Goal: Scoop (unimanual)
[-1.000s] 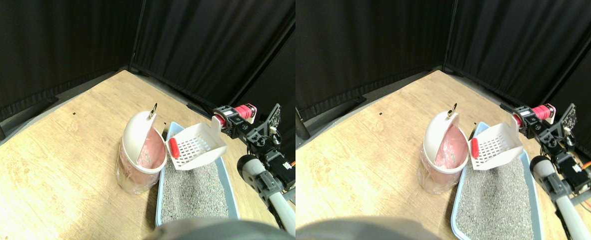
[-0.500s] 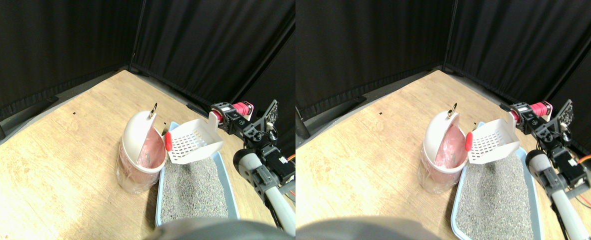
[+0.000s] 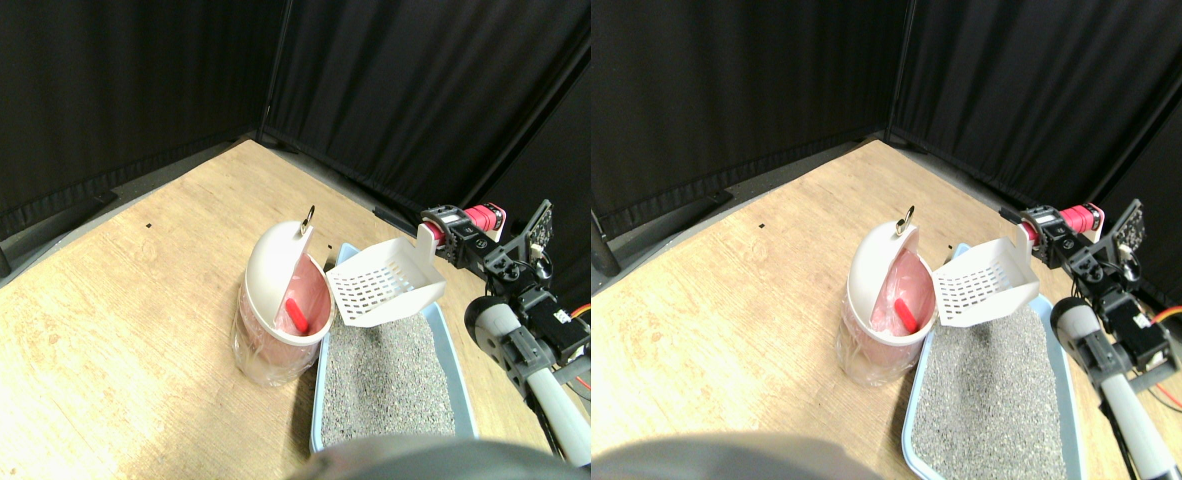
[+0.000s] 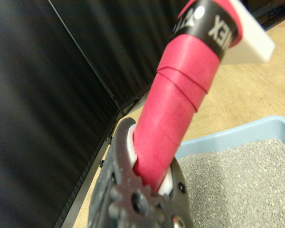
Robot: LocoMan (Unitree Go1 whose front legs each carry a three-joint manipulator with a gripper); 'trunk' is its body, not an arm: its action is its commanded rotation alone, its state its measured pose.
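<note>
Already the red piece (image 3: pixel 298 316) lies inside the white bin (image 3: pixel 279 300); the hand (image 3: pixel 448 232) grips the scoop's (image 3: pixel 386 285) red-wrapped handle (image 4: pixel 173 102), tilted empty above the litter tray (image 3: pixel 446 345), so scooping looks mostly done

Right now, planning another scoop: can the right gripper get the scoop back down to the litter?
Probably yes: the right gripper holds the scoop just above the open litter, nothing between.

Wooden tabletop (image 3: pixel 101 300), white lidded bin (image 3: pixel 276 310), blue litter tray (image 3: pixel 451 360) beside it
</note>
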